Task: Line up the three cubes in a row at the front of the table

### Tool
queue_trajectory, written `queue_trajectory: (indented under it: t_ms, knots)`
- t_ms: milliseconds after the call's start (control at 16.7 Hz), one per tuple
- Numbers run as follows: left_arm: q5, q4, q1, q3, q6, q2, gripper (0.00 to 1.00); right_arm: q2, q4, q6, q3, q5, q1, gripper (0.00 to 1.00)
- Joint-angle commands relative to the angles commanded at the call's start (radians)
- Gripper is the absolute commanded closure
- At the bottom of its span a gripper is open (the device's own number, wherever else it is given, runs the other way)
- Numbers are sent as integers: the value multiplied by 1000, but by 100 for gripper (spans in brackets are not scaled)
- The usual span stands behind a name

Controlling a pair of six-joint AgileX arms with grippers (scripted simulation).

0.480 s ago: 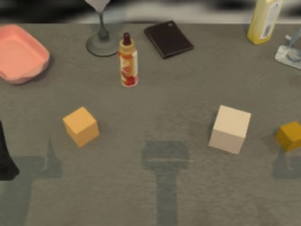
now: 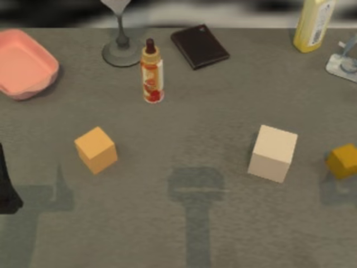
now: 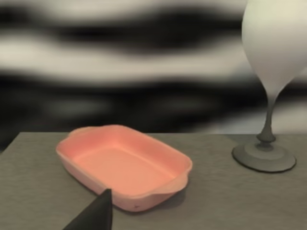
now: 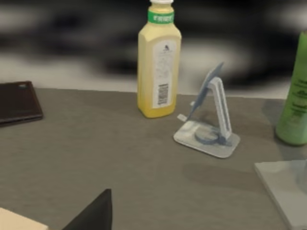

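My left tool (image 2: 6, 190) sat parked at the nine o'clock edge of the desk (image 2: 184, 123), only a dark sliver of it in the top view; I could not tell how far its fingers stood apart, and nothing showed in its hold. Up at ten o'clock lay the pink tray (image 2: 22, 64), with the grey goblet (image 2: 120, 44) and a small sauce bottle (image 2: 151, 72) near eleven and twelve.

The light-orange cube (image 2: 96, 149) rested toward eight o'clock, alone on bare desk. Past centre, around four o'clock, stood the large cream-beige cube (image 2: 273, 152), and just beyond it at three o'clock, the small mustard cube (image 2: 342, 160) by the top view's edge. All three were loosely level but well apart and turned at different angles.

They looked rigid, matte and light, so I judged a squeeze across two opposite flat faces from above would hold without slip; the cream one would need my fingers widest.

My right tool was outside the top view; its wrist view showed one dark fingertip (image 4: 96, 213) only, so its opening could not be told.
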Motion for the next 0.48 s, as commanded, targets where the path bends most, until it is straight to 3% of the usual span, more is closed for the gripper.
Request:
queue_trajectory:
  t_ms: [480]
  knots:
    - [0, 0, 0, 0, 0, 0, 0, 797, -393, -109, 526, 5, 30, 0]
